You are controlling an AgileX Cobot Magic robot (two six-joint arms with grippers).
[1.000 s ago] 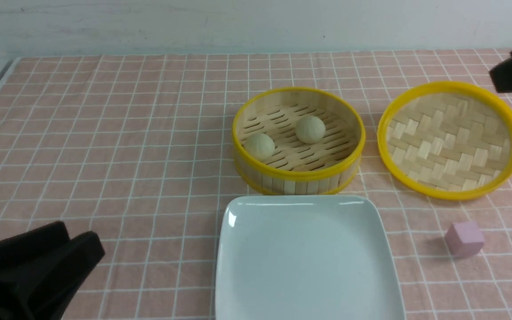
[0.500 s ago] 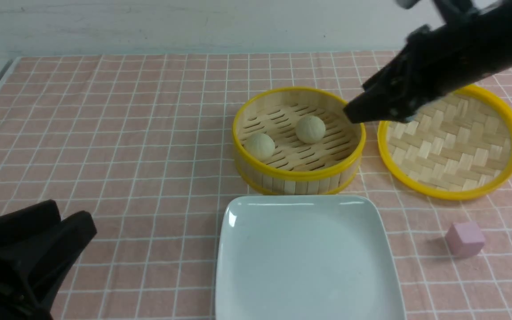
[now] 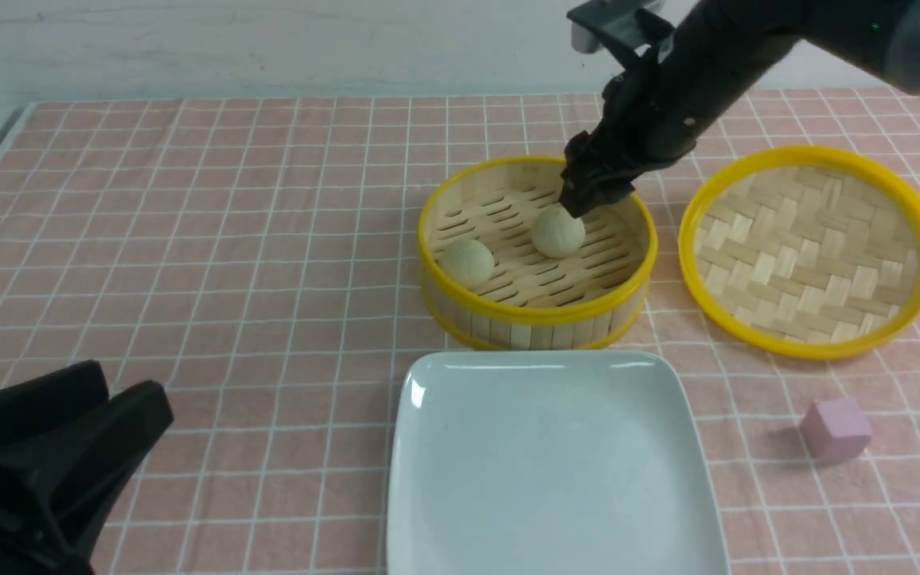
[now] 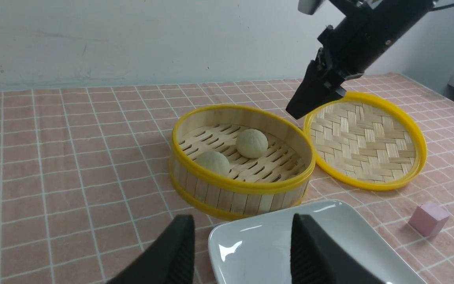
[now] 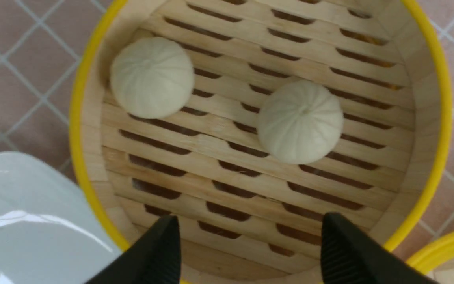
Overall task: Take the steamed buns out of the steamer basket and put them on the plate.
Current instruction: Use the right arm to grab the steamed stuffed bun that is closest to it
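Pink checked cloth point(image 3: 188, 239) with white grid lines covers the table, and behind it we see a plain whitish wall point(image 3: 268, 40).

On the cloth, the middle bun point(image 3: 557, 232) rests near the centre of the slotted floor of the steamer basket point(image 3: 532, 331). The left bun point(image 3: 466, 263) lies against the basket's inner wall on the robot's left. Both are cream-coloured with faint pleats running to the top, and they sit apart from each other.

The plate point(image 3: 548, 479), glossy white and square with rounded corners, lies just in front of the basket on the robot's side. Its far edge is close to the basket's wall.

We see the right gripper point(image 3: 584, 200) reaching in from the upper right, and it hangs over the far right part of the basket. From the left wrist camera its tip is raised above the rim and clear of the buns. Its own camera looks straight down into the basket, showing the two black fingers well apart.

To the right of the basket, just beside it, lies a shallow woven lid point(image 3: 811, 251) with a yellow rim. A small pink cube point(image 3: 835, 430) sits on the cloth to the right of the plate.

The left gripper point(image 3: 128, 395) is held high at the near left corner, well apart from the basket, with its fingers spread.
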